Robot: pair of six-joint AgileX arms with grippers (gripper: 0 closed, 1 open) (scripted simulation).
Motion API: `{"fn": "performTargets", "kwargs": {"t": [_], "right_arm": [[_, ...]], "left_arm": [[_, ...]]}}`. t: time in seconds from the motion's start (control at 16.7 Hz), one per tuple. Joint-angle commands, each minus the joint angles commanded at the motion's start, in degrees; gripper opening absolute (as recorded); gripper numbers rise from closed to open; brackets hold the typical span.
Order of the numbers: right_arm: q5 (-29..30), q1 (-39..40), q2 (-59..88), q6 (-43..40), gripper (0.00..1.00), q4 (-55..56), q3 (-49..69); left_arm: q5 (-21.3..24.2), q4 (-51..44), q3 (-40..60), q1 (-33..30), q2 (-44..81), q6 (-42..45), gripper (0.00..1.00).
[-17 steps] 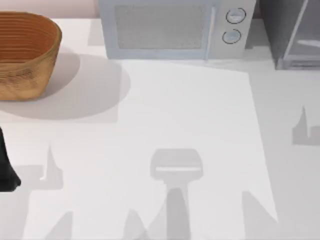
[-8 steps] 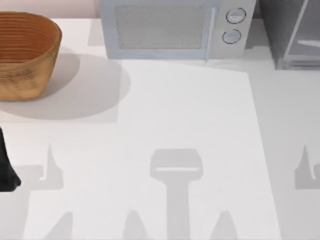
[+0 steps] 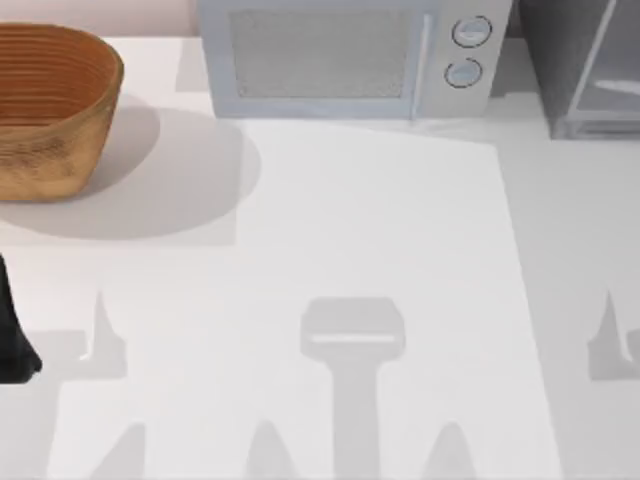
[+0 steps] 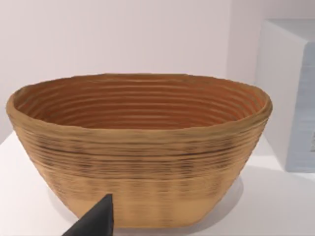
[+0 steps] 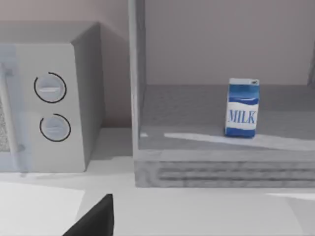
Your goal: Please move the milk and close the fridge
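Right tool is low over the desk, facing the open fridge; can't tell if its fingers are apart or together. Milk stands upright on the fridge's inner floor, w/ the microwave just beside the fridge. Left tool, finger state also unclear, points at the basket at the desk's far left.

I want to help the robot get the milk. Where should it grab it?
Grip the milk across its flat blue-and-white side walls, below the white top, probably coming in level through the open front of the fridge. It stands upright on the shelf floor with free space around it.
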Motion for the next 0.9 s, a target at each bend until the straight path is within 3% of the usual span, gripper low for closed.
{"fn": "performTargets", "kwargs": {"t": [0.3,0.9], "right_arm": [[-0.2,0.3,-8.2,0.1,1.00,-12.2,6.8],[0.5,0.0,-34.8,-0.6,1.00,-63.0,28.6]], "left_arm": [[0.0,0.0,0.0,0.0,0.0,0.0,1.00],[0.0,0.0,0.0,0.0,0.0,0.0,1.00]]}}
